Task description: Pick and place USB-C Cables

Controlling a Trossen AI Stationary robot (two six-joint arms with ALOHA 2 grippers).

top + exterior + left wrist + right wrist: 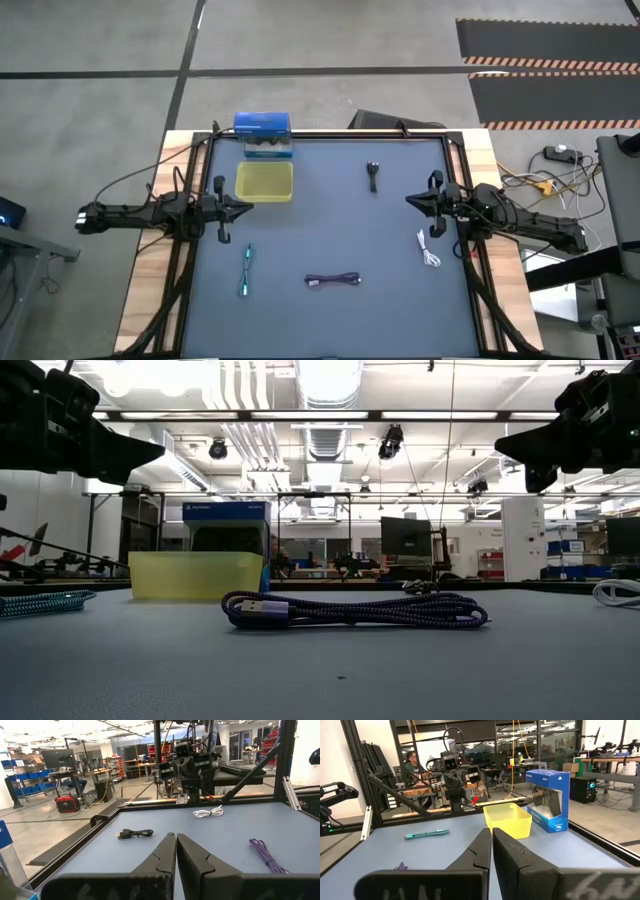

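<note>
Four cables lie flat on the blue-grey mat. The teal cable (245,270) is near the left side, also in the right wrist view (426,834). The dark purple cable (333,281) lies near the middle front (355,609) (266,854). The black cable (373,176) is toward the far side (134,833). The white cable (428,250) lies by the right edge (207,812). My left gripper (250,208) (176,840) hovers shut at the mat's left side. My right gripper (408,200) (489,834) hovers shut at the right side, above and beyond the white cable.
A yellow open bin (265,181) (508,819) stands at the far left of the mat, with a blue box (263,135) (548,800) behind it. A black frame (330,134) borders the mat. A person (413,766) sits beyond the table.
</note>
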